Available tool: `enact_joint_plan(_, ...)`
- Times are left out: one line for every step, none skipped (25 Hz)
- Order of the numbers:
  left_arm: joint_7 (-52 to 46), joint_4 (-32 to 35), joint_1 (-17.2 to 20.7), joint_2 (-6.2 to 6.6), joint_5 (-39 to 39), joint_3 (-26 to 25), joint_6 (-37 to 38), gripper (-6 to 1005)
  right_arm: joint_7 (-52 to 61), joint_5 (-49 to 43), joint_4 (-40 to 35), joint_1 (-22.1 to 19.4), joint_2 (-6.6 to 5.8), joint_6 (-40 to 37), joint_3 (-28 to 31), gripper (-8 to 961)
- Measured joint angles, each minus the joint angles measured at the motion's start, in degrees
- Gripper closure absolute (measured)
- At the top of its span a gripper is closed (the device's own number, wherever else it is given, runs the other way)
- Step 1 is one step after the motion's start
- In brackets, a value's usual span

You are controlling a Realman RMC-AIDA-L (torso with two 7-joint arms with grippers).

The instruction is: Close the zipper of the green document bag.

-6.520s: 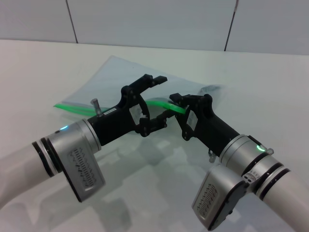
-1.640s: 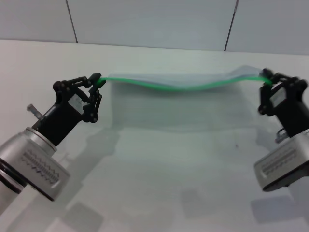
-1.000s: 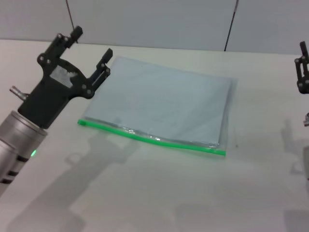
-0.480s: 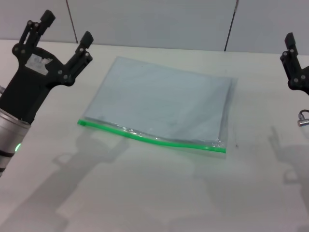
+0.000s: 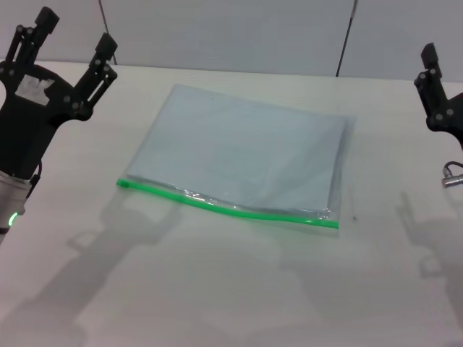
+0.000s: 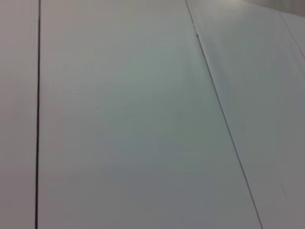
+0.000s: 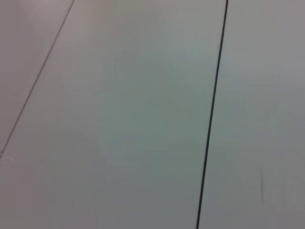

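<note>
The green document bag (image 5: 246, 155), a flat translucent grey-blue pouch, lies on the white table in the head view. Its bright green zipper (image 5: 228, 207) runs along the near long edge, from the left corner to the right corner. I cannot make out the slider tab. My left gripper (image 5: 72, 36) is raised at the far left, open and empty, well clear of the bag. At the far right edge my right gripper (image 5: 432, 76) is also lifted away from the bag, only partly in view. Both wrist views show only wall panels.
The white table (image 5: 231, 289) spreads around the bag. A panelled wall (image 5: 231, 32) stands behind the table's far edge. Shadows of both arms fall on the table near the front.
Both grippers have let go of the zipper's ends and the bag has dropped flat onto the table. Both arms have since lifted up and outward, away from the bag.
</note>
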Motion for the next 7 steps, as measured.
enact_joint_plan(-0.07, 0.03, 0.05, 0.01, -0.01, -0.05, 0.00, 156, 0.01, 0.00, -0.02, 0.04, 0.02, 0.00, -0.14, 257)
enact_joint_plan(-0.09, 0.04, 0.06, 0.01, -0.01, -0.07, 0.01, 156, 0.01, 0.00, -0.04, 0.06, 0.05, -0.01, -0.18, 258)
enact_joint_plan(-0.10, 0.05, 0.06, 0.02, -0.02, -0.09, 0.01, 156, 0.01, 0.00, -0.07, 0.06, 0.07, -0.01, -0.19, 259)
enact_joint_plan(-0.13, 0.06, 0.06, 0.02, -0.03, -0.18, 0.02, 156, 0.02, 0.00, -0.08, 0.06, 0.09, -0.01, -0.20, 259)
enact_joint_plan(-0.17, 0.06, 0.06, 0.03, -0.03, -0.31, 0.03, 156, 0.03, 0.00, -0.07, 0.08, 0.09, -0.01, -0.20, 259)
enact_joint_plan(-0.23, 0.06, 0.06, 0.03, -0.04, -0.45, 0.04, 156, 0.03, 0.00, -0.08, 0.10, 0.09, -0.01, -0.20, 259)
enact_joint_plan(-0.24, 0.05, 0.06, 0.03, -0.05, -0.56, 0.04, 156, 0.03, 0.00, -0.10, 0.14, 0.09, -0.01, -0.21, 259)
